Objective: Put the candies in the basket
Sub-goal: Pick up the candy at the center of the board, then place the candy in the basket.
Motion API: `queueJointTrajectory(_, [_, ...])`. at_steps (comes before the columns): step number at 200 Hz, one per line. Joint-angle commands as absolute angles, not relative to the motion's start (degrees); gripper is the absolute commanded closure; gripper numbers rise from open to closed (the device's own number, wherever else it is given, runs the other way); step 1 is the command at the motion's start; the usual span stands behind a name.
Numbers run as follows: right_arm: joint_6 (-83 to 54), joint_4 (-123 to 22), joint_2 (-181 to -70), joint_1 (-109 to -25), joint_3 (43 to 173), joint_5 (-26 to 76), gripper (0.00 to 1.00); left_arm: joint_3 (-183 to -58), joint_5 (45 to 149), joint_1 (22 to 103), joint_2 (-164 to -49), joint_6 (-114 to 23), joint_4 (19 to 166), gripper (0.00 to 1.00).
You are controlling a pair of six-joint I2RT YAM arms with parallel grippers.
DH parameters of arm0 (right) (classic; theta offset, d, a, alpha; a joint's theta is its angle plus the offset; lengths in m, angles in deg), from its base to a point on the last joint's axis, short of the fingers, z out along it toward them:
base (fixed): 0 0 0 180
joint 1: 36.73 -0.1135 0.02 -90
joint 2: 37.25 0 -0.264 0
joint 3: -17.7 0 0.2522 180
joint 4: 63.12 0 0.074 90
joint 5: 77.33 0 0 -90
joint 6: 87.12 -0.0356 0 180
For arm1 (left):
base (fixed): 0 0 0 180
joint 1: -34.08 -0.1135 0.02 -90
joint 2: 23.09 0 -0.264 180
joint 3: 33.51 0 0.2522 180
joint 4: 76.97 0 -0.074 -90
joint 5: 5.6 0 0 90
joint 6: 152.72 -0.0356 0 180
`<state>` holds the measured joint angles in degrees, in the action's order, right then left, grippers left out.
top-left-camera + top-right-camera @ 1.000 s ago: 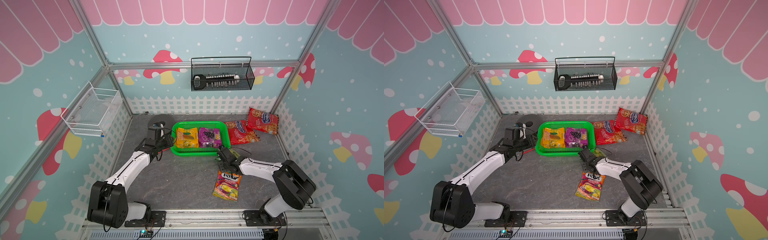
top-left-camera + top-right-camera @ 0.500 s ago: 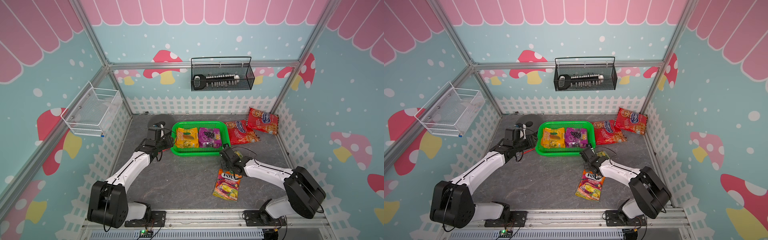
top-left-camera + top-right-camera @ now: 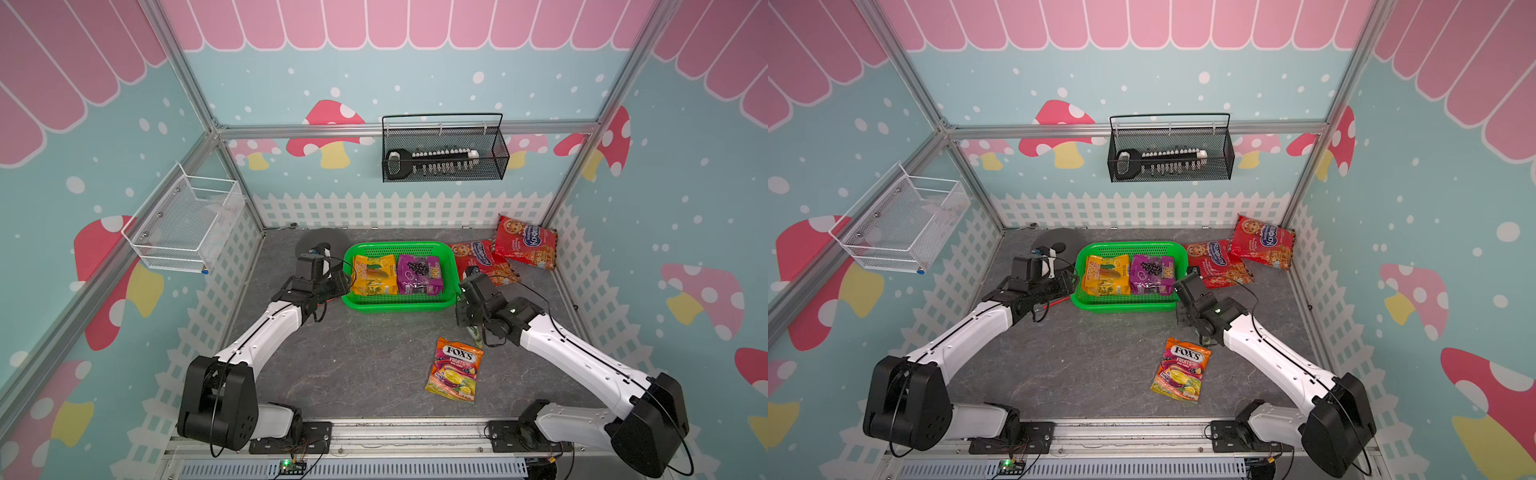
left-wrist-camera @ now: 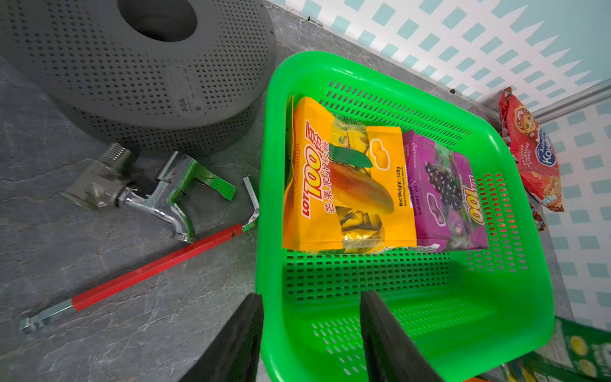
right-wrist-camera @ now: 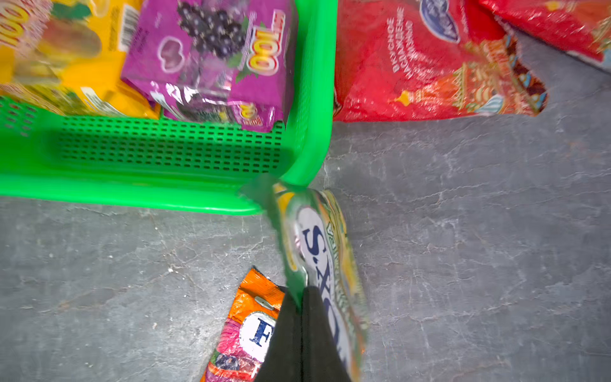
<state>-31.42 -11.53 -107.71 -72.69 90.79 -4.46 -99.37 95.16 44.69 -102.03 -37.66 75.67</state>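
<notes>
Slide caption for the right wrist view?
The right gripper pinches the green-yellow Fox's bag by the green basket; orange Fox's bag lies on the table.

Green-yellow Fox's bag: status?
Right end effector shut on green-yellow Fox's bag, outside the basket, at its corner. Left end effector open, straddling basket rim. Corner rim in the bag's path.

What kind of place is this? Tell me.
Probably a staged robot test cell, not a real shop: printed mushroom wall panels on an aluminium frame, with the left arm and right arm bolted to a front rail.
</notes>
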Motion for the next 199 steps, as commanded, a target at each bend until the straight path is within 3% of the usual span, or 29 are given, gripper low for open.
queueJointTrajectory(1, [-31.2, -10.6, -107.2, -72.4, 96.9, -5.8, 1.0, -99.3, 96.6, 44.5, -102.7, -38.6, 77.0, 0.49])
queueJointTrajectory(85, [-27.2, -19.9, -116.2, -71.5, 109.5, -3.0, 1.0, -97.5, 95.9, 45.1, -104.9, -39.6, 77.6, 0.49])
queueJointTrajectory(174, [-17.7, -23.9, -135.8, -67.9, 124.2, -8.1, 1.0, -95.9, 95.9, 45.1, -106.9, -40.5, 78.6, 0.49])
queueJointTrajectory(199, [-18.4, -23.9, -140.1, -67.6, 127.8, -3.9, 1.0, -95.1, 95.6, 45.1, -106.4, -40.5, 79.2, 0.49])
